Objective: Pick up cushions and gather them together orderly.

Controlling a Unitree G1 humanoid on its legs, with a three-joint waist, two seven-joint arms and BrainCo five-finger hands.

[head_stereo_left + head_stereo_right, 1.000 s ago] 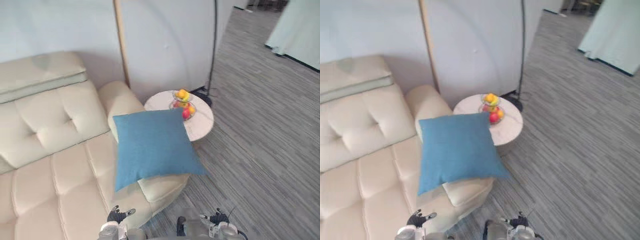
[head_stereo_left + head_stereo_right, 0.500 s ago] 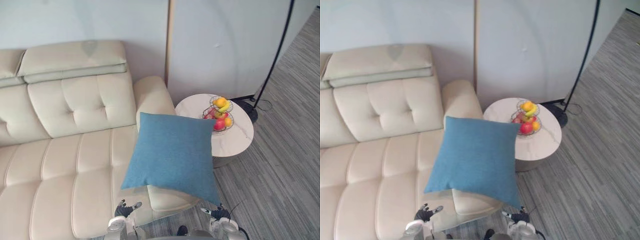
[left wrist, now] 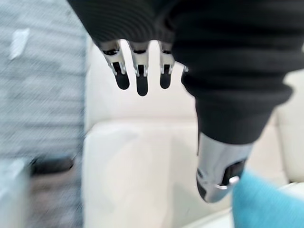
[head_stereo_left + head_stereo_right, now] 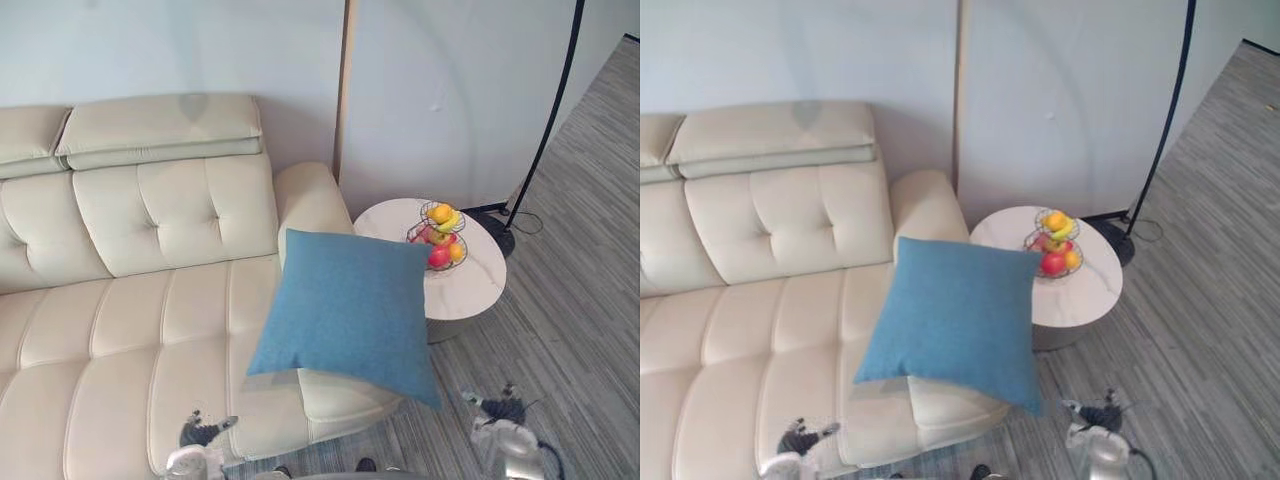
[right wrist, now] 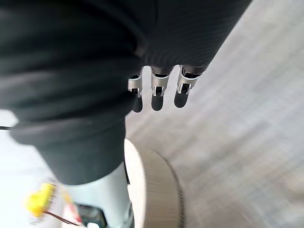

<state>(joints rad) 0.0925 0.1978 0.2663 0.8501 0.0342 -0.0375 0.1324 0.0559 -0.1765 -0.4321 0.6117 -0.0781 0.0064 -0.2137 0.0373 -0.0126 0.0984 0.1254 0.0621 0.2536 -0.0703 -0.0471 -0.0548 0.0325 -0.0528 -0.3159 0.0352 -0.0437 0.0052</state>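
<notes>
Blue cushion (image 4: pixel 345 315) is lying tilted on the sofa's (image 4: pixel 130 300) arm. Left hand (image 4: pixel 198 436) is hovering before the sofa, fingers straight, empty; right hand (image 4: pixel 497 409) is hanging off the sofa's end, apparently loose-fingered and empty too.

The cushion (image 4: pixel 345 315) hides the front of the sofa (image 4: pixel 130 300) armrest and the surface (image 4: pixel 475 285) rim at its 9 o'clock. The sofa is cut off at the 9 o'clock edge, the lamp pole (image 4: pixel 548 115) at 12 o'clock. The left hand (image 4: pixel 203 433) and right hand (image 4: pixel 497 409) are blurred near 6 o'clock. The fruit (image 4: pixel 441 232) is clear enough to identify.

Open carpet (image 4: pixel 580 330) right, round table (image 4: pixel 475 285) beside sofa arm (image 4: pixel 310 195)
</notes>
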